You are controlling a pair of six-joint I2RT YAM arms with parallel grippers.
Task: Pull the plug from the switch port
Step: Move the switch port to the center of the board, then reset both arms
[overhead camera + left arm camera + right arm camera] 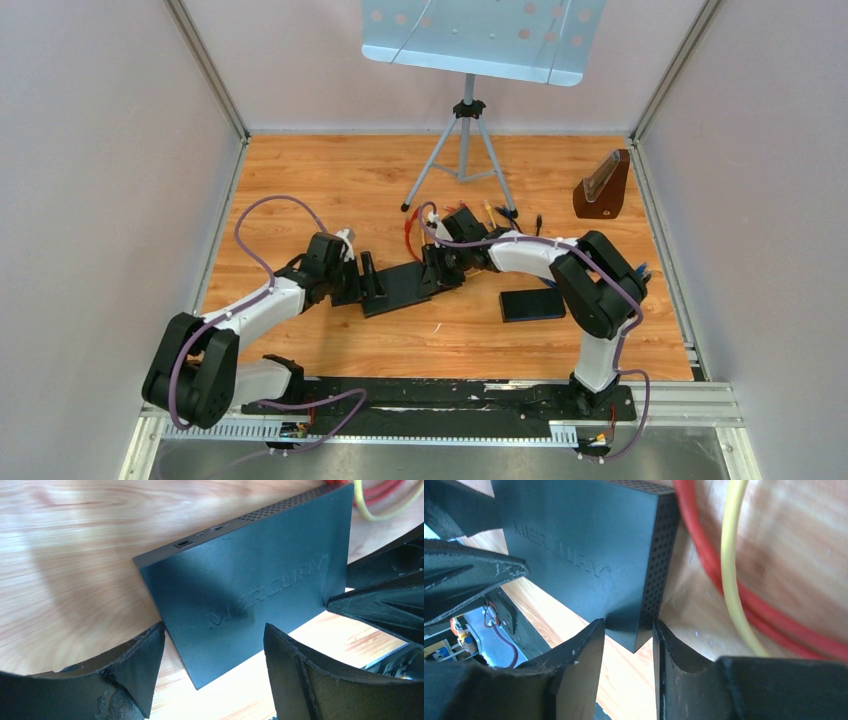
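Two grippers, top view: left gripper (363, 280) and right gripper (433, 272) are set at opposite ends of the black switch (397, 285) on the table (300, 170).
Left wrist view: fingers are spread, switch corner between them.
Right wrist view: fingers are narrowly parted about another corner; whether it is pinched cannot be told; red cable (704, 555) and yellow cable (729, 555) are seen beside it.

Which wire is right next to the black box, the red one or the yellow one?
The red wire. It runs along the holey side of the black box, while the thinner yellow wire lies farther out.
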